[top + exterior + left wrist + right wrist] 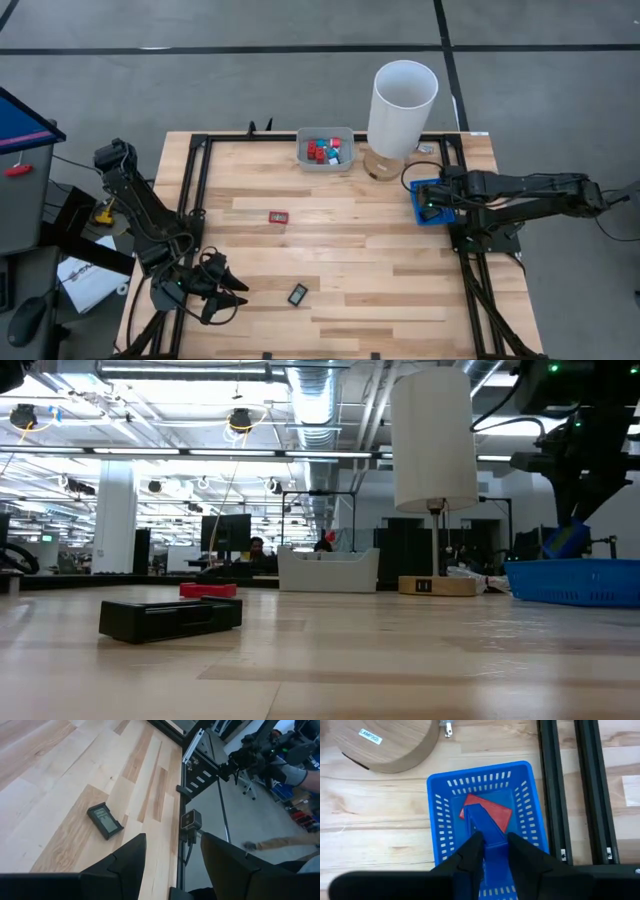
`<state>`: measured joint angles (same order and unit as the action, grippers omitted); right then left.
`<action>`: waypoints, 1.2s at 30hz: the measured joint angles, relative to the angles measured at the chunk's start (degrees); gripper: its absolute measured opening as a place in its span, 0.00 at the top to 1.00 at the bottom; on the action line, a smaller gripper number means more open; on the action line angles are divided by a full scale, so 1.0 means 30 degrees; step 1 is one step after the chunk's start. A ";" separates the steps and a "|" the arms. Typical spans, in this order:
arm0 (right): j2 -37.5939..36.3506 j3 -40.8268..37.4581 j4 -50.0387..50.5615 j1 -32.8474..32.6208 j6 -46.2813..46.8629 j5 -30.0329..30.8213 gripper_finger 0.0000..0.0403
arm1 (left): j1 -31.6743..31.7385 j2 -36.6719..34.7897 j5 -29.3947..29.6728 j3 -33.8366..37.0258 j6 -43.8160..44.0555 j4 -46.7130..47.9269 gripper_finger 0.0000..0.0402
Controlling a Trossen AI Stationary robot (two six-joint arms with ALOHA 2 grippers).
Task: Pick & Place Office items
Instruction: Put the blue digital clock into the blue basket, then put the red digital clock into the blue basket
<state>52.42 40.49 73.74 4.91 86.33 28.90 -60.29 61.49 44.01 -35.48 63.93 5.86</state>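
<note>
Right tool [492, 851] over the slotted blue plastic basket [442, 820] at about three o'clock on the pale wooden desk [340, 250], fingers pinching a blue rectangular block [485, 827] that hangs tilted above the basket. Beneath that block, flat on the basket floor, a red rectangular piece [495, 811]. Just beside the basket, toward twelve o'clock, the round wooden base [385, 745] of a tall white cylindrical lamp [402, 105].

Left tool [172, 855] low at about seven o'clock near the desk's front corner, fingers spread apart and holding nothing. Near it, toward the desk's centre, a flat black framed rectangle [298, 294] lying face up on the wood. Farther in, toward eleven o'clock of centre, a flat red framed rectangle [278, 216], well apart from the black one.

At twelve o'clock along the far edge, a shallow grey rectangular tray [303, 160] holding a cluster of small red and blue blocks [323, 151], just beside the lamp.
</note>
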 joint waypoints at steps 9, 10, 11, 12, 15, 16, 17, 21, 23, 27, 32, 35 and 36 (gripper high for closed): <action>0.0000 0.0000 -0.0886 0.0000 -0.1190 0.0467 0.80 | 0.0000 0.0005 -0.0006 0.0000 -0.0061 0.0018 0.53; 0.0000 0.0000 -0.0889 0.0000 -0.1190 0.0520 0.80 | 0.0000 0.0004 -0.0007 0.0000 -0.0060 0.0018 0.53; 0.0000 0.0000 -0.0869 0.0000 -0.1205 0.0526 0.80 | 0.0000 0.0005 -0.0007 0.0000 -0.0062 0.0018 0.53; 0.0000 0.0000 -0.0848 0.0000 -0.1288 0.0529 0.80 | 0.0000 0.0006 -0.0007 0.0000 -0.0060 0.0018 0.53; 0.0000 0.0000 -0.0800 0.0000 -0.1430 0.0522 0.80 | 0.0000 0.0007 -0.0007 0.0000 -0.0060 0.0018 0.53; 0.0000 0.0000 -0.0755 0.0000 -0.1430 0.0518 0.79 | 0.0000 0.0003 -0.0013 0.0000 -0.0060 0.0018 0.53; 0.0000 0.0000 -0.0725 0.0000 -0.1441 0.0518 0.78 | 0.0000 0.0007 -0.0015 0.0000 -0.0060 0.0025 0.53; 0.0000 0.0007 -0.0731 0.0000 -0.1705 0.0413 0.72 | 0.0000 0.0000 -0.0015 0.0000 -0.0140 0.0025 0.53; 0.0000 0.0007 -0.0733 0.0000 -0.1722 0.0395 0.68 | 0.0000 0.0000 -0.0015 0.0000 -0.0133 0.0025 0.53; -0.0002 0.0012 -0.1453 -0.0378 -0.1773 0.0329 0.59 | 0.0000 0.0000 0.0041 0.0000 -0.0140 0.0031 0.53; -0.0116 0.0732 -0.3726 -0.2261 -0.1787 0.0344 0.52 | 0.0000 0.0007 0.0153 0.0000 -0.0147 0.0569 0.53; -0.0117 0.1279 -0.5627 -0.3961 -0.1922 0.0387 0.50 | 0.0000 0.0007 0.0153 0.0000 -0.0140 0.1472 0.53; -0.0107 0.1402 -0.6562 -0.4618 -0.2027 0.0399 0.50 | 0.0000 0.0007 0.0166 0.0000 -0.0153 0.1816 0.53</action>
<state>52.10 44.70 54.05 -8.95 80.25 30.10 -60.29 61.52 44.51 -35.48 63.47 11.31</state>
